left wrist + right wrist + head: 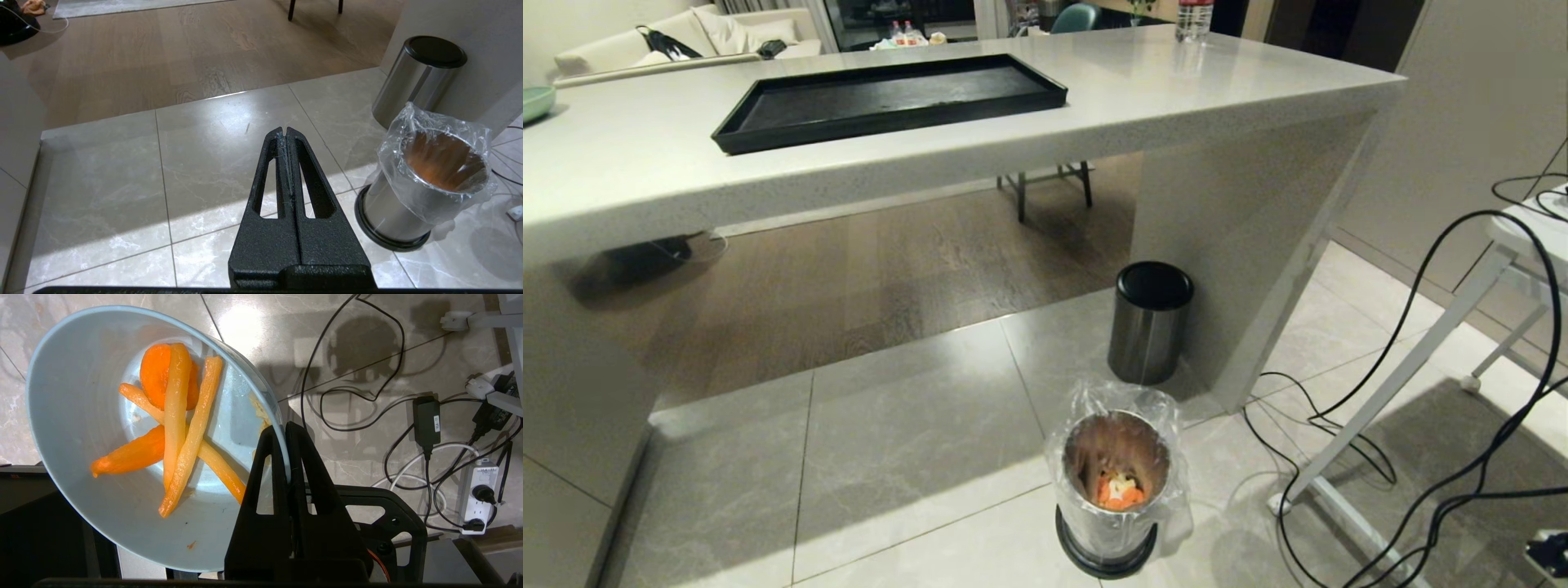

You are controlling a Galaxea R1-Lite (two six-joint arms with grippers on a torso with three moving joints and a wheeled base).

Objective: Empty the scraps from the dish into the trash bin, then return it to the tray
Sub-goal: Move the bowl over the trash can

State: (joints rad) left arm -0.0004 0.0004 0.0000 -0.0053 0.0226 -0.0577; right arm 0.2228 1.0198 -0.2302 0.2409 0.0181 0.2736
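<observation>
In the right wrist view my right gripper (284,430) is shut on the rim of the pale blue dish (81,416), one finger inside and one outside. Several orange carrot scraps (179,424) lie across the dish's bottom. The trash bin (1115,490) with its crinkled clear liner stands on the floor tiles and holds some orange and pale bits (1121,490); it also shows in the left wrist view (429,183). The black tray (890,98) lies empty on the white counter. My left gripper (285,132) hangs shut and empty above the tiles, left of the bin. Neither arm shows in the head view.
A shiny steel cylinder with a black lid (1150,322) stands behind the bin, against the counter's end panel (1241,229). Black cables (1380,425) and a white frame (1405,367) crowd the floor to the right. A power strip (482,494) lies among cables to the right of the dish.
</observation>
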